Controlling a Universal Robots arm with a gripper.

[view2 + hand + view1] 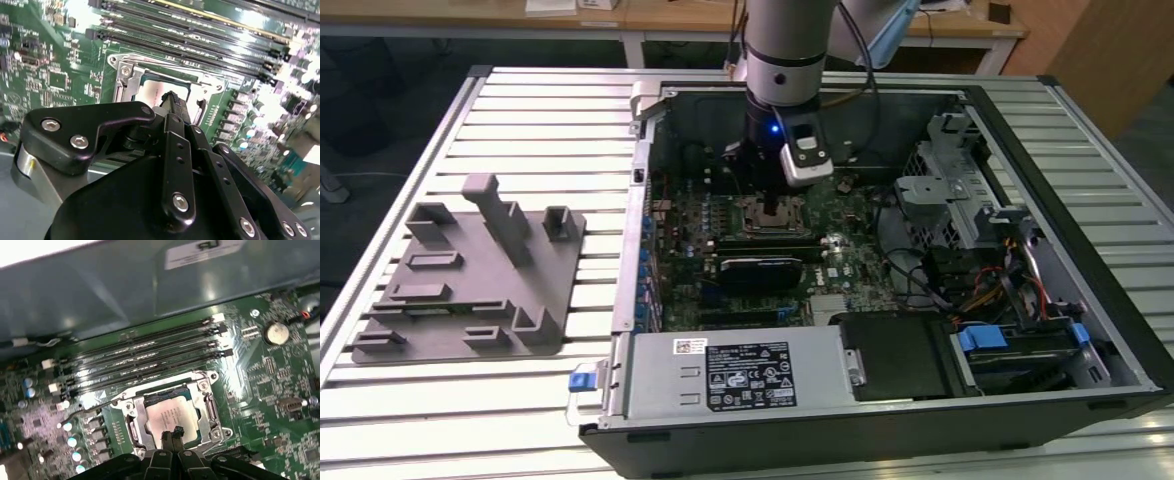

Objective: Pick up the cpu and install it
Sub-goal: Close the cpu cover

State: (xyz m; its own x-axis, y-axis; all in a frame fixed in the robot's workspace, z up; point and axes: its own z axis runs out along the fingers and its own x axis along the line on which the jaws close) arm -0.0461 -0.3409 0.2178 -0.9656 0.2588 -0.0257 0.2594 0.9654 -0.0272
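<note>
The cpu (169, 416), a flat square chip with a shiny silver top, lies level inside the metal-framed socket (209, 407) on the green motherboard. In the second wrist view the cpu (149, 95) shows just beyond the black fingers (172, 102). My gripper (172, 432) hangs straight over it with its two fingertips pressed together at the chip's edge, shut with nothing between them. In the exterior view the gripper (774, 200) reaches down into the open computer case above the socket (767, 214).
Memory slots (150, 355) run beside the socket. The case wall (647, 180) stands at the exterior view's left, with a grey plastic fixture (467, 280) on the slatted table beyond it. A power supply (734, 375), drive cage (961, 200) and cables (987, 290) crowd the case.
</note>
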